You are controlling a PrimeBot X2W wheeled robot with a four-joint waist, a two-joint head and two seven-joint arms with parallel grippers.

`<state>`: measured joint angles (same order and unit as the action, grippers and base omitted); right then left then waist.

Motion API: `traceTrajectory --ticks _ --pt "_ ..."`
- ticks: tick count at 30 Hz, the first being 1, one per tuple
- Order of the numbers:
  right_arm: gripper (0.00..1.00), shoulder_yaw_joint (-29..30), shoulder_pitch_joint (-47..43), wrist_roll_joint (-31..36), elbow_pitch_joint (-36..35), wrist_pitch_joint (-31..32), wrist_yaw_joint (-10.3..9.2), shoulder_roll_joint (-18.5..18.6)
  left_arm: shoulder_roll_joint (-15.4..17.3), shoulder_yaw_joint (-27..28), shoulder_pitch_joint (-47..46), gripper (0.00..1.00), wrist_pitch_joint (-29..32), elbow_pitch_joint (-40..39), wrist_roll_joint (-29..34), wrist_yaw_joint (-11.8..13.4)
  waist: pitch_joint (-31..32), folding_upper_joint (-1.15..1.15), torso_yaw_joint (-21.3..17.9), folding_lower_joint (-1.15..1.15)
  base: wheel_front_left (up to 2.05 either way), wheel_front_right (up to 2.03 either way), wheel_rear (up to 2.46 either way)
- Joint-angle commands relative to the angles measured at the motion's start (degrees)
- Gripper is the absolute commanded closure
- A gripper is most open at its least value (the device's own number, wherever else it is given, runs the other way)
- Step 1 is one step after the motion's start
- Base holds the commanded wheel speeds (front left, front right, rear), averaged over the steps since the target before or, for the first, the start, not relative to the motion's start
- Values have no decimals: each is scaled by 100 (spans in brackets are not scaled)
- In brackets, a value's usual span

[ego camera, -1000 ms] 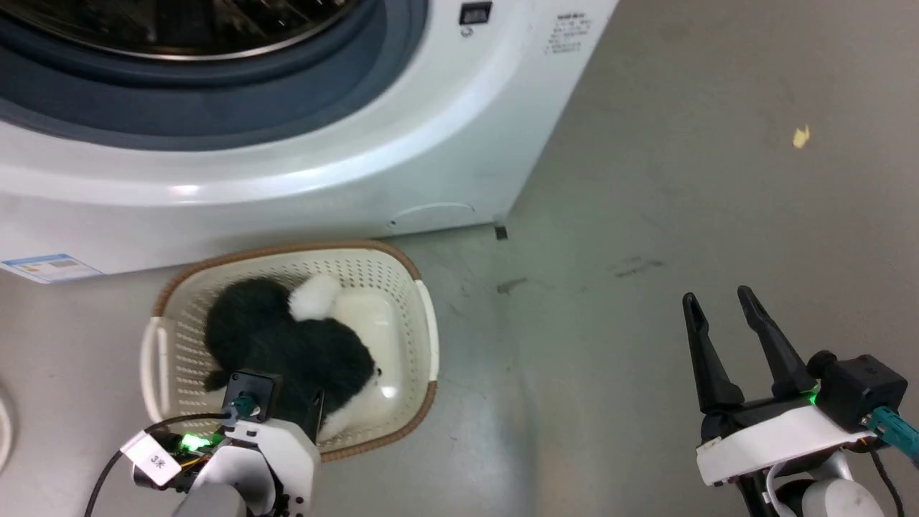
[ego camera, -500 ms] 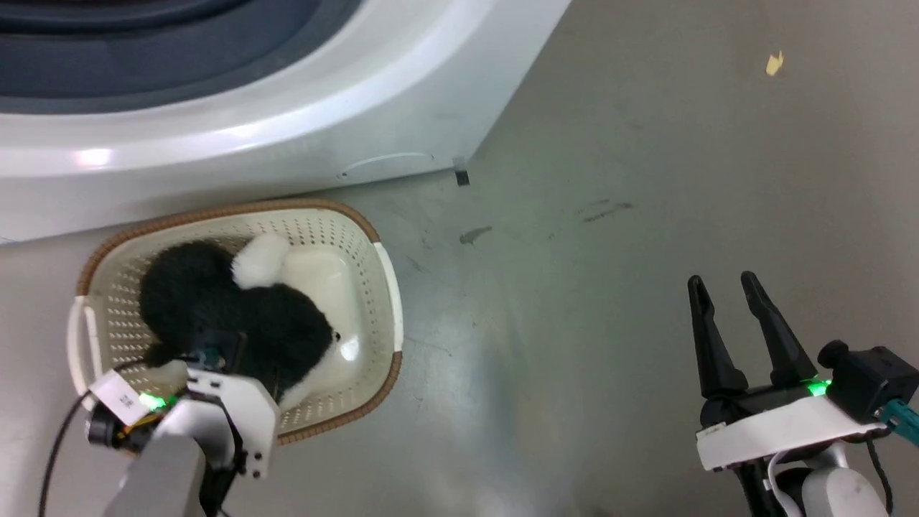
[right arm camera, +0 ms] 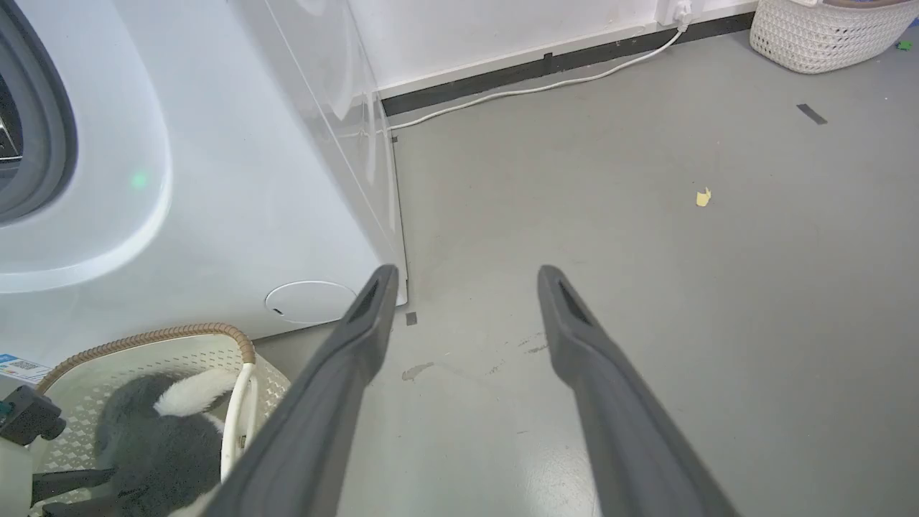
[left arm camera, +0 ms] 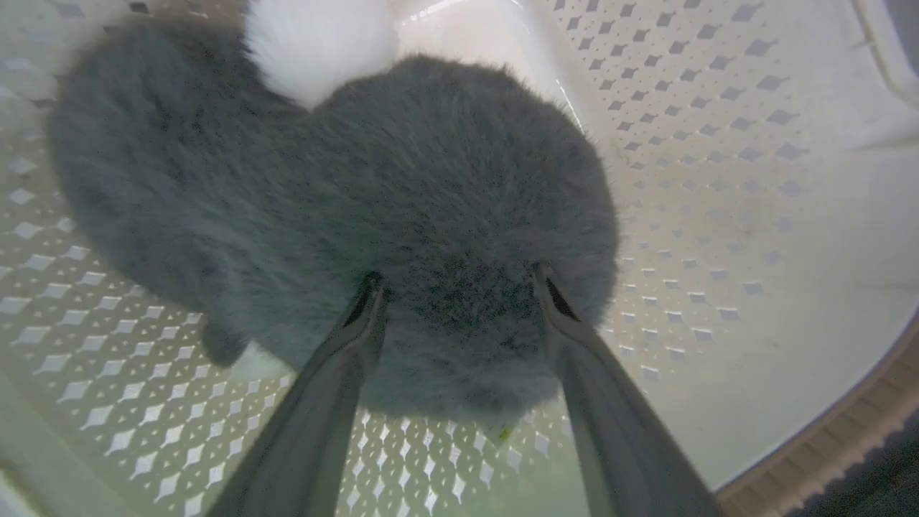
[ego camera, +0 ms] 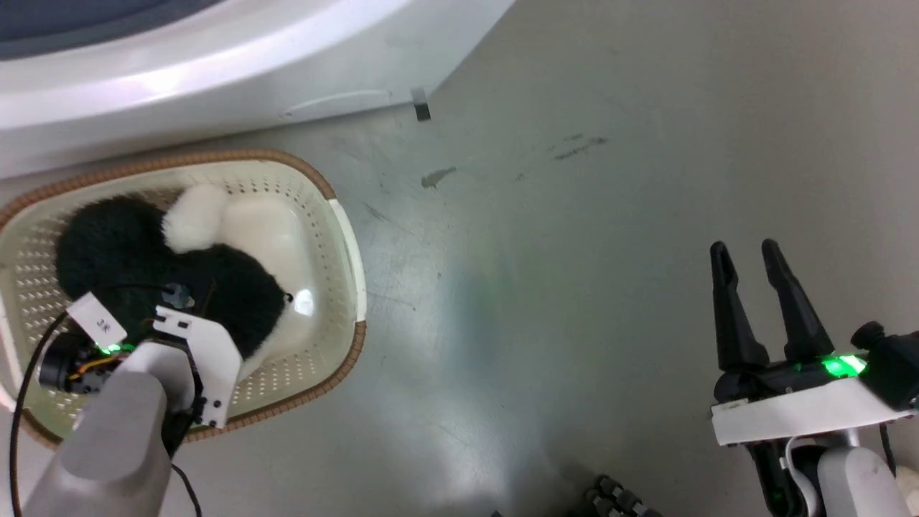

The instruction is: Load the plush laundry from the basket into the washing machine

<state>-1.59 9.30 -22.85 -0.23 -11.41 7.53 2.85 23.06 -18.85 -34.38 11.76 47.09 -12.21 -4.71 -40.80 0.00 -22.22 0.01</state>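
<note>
- Head view: the basket [ego camera: 344,215] sits on the floor [ego camera: 574,251] at 8 o'clock, just below the washing machine [ego camera: 179,79]. The plush laundry [ego camera: 108,251] lies inside it, long axis running 10 to 4 o'clock. The left arm [ego camera: 115,424] reaches in over it. The right pincer [ego camera: 744,248] hangs well apart at 4 o'clock.
- Left wrist view: the left pincer [left arm camera: 459,287] is spread, both tips sunk in black fur, straddling the plush's near lobe. Closing here should secure the grip.
- Right wrist view: the right pincer is spread and empty over the floor, with the basket at 8 o'clock. The left arm is the nearer one.
</note>
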Motion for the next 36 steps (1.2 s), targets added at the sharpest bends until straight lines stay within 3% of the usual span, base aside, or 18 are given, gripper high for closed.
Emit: traceTrajectory --ticks 1,7,8,9,10,17,21,25,36 --pt "0 17 130 -98 -35 -75 -3 2 116 -100 -210 0 49 154 9 14 -157 0 -68 -1 0 0 0" --pt "0 68 184 -479 -6 -171 -4 2 365 -408 -645 0 3 539 83 183 -572 0 -212 -1 0 0 0" --pt "0 61 194 -496 4 -183 -4 2 382 -436 -686 20 28 609 68 186 -616 0 -234 -1 0 0 0" --pt "0 51 208 -519 19 -194 -4 2 390 -451 -716 76 43 680 30 167 -653 0 -261 -1 0 0 0" --pt "0 43 225 -541 38 -206 -4 2 391 -464 -736 100 60 752 -17 145 -680 0 -290 -1 0 0 0" --pt "0 2 452 -670 155 -290 -4 2 461 -478 -824 100 -183 1136 -316 211 -709 0 -530 -1 0 0 0" --pt "0 96 501 -606 193 -326 -4 2 370 -523 -832 100 -403 1303 -407 313 -543 0 -431 -1 0 0 0" --pt "0 296 466 -423 230 -359 -4 3 70 -565 -793 100 -894 1484 -548 357 -134 0 -175 -1 0 0 0" --pt "0 567 -140 324 286 -359 -4 3 -949 -525 -335 100 -2272 1764 -941 77 1660 0 524 -1 0 0 0"
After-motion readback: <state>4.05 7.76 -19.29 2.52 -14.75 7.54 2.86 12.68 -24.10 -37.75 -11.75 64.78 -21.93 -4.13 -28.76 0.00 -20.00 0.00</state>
